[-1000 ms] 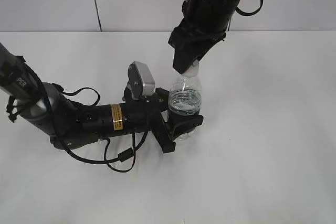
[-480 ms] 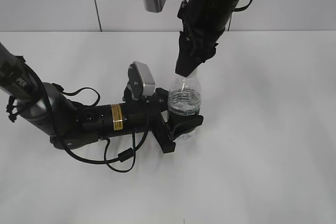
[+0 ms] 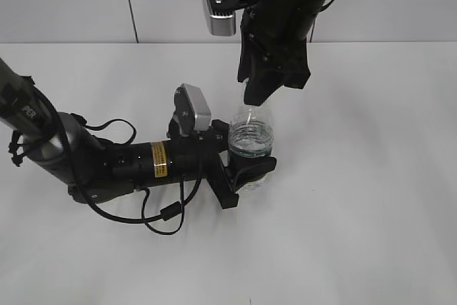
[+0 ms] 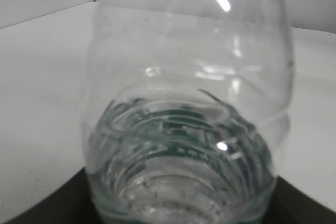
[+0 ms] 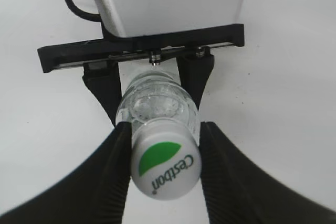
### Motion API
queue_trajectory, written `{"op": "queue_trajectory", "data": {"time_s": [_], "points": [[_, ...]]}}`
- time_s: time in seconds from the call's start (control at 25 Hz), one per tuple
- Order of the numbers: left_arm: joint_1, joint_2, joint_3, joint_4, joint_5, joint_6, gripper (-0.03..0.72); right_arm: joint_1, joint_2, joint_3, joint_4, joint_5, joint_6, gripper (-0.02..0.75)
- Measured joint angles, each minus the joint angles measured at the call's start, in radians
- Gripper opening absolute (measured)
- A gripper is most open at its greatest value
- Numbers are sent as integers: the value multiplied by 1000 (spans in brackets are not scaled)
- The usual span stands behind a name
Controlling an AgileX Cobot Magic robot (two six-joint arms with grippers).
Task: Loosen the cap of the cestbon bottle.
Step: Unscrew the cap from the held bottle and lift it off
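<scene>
The clear ribbed cestbon bottle (image 3: 250, 139) stands upright on the white table, partly filled with water. My left gripper (image 3: 246, 169) lies low along the table and is shut on the bottle's lower body. In the left wrist view the bottle (image 4: 184, 129) fills the frame, with dark jaws (image 4: 181, 216) at the bottom corners. My right gripper (image 3: 251, 96) comes down from above onto the bottle's top and hides the cap in the exterior view. In the right wrist view the white cap (image 5: 165, 167) with its green leaf sits between my right fingers (image 5: 165, 129), both touching its sides.
The white table (image 3: 371, 176) stretches bare to the right and front. The left arm's body and cables (image 3: 143, 162) lie across the table's left half. A pale wall runs along the back.
My right gripper has turned about the bottle's top, its wrist camera swinging round and down. The bottle's neck, which stood upright, still does. The left arm has not moved.
</scene>
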Motion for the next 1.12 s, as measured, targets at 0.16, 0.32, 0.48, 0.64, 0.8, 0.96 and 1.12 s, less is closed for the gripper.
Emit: {"op": "queue_trajectory", "data": {"time_s": [0.16,0.32,0.48,0.64,0.8,0.96,1.12], "points": [[0,0,0,0,0,0,403,0,0,0,0,1,-34,303],[0,0,0,0,0,0,403,0,0,0,0,1,-38,303],[0,0,0,0,0,1,403,0,0,0,-1,1,1,303],[0,0,0,0,0,-1,403,0,0,0,-4,1,90,351],[0,0,0,0,0,-3,403,0,0,0,-9,1,215,562],[0,0,0,0,0,-3,403,0,0,0,-11,1,341,580],[0,0,0,0,0,-3,403,0,0,0,-11,1,490,580]]}}
